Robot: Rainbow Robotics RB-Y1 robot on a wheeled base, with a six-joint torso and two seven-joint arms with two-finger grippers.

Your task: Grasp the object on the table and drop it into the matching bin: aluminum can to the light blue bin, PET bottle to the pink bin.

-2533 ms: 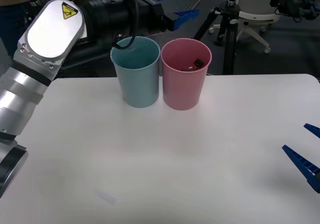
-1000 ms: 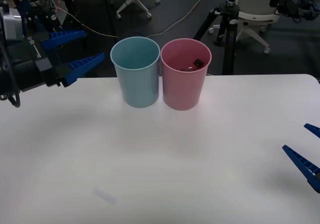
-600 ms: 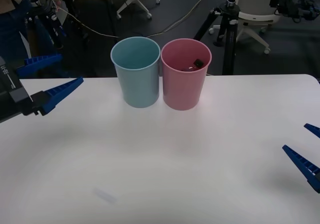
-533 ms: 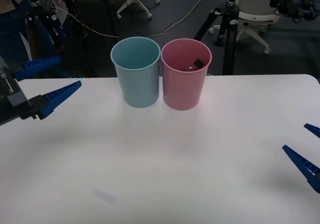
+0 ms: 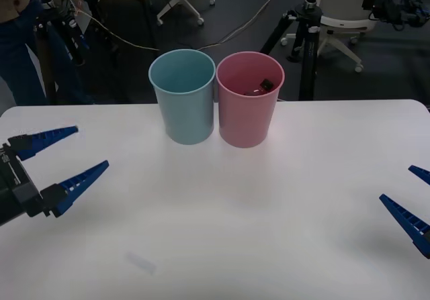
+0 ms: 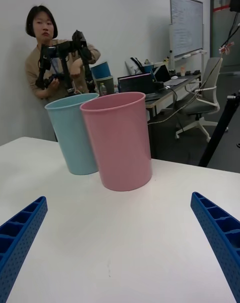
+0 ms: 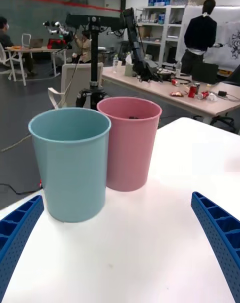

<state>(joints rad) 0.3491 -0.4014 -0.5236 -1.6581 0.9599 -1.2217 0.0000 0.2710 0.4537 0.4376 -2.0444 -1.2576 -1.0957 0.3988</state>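
Note:
The pink bin [image 5: 248, 98] and the light blue bin [image 5: 183, 104] stand side by side at the back middle of the white table [image 5: 235, 213]. Inside the pink bin I see the PET bottle's black cap [image 5: 267, 84]; the rest of the bottle is hidden by the bin wall. My left gripper [image 5: 89, 147] hangs open and holding nothing over the table's left side, well clear of the bins. My right gripper [image 5: 396, 183] stays open at the right edge. The left wrist view shows both bins, pink [image 7: 130, 150] and blue [image 7: 72, 165], beyond my left gripper [image 7: 117, 199].
A black tripod [image 5: 299, 38] and office chairs stand on the floor behind the table. A faint smudge [image 5: 141, 263] marks the tabletop near the front left. In the right wrist view the pink bin [image 6: 119, 140] stands in front of the blue bin [image 6: 75, 133].
My left arm has drawn back from above the bins, swinging left and down toward the table's left front, its fingers open throughout. The right gripper and the bins have not moved.

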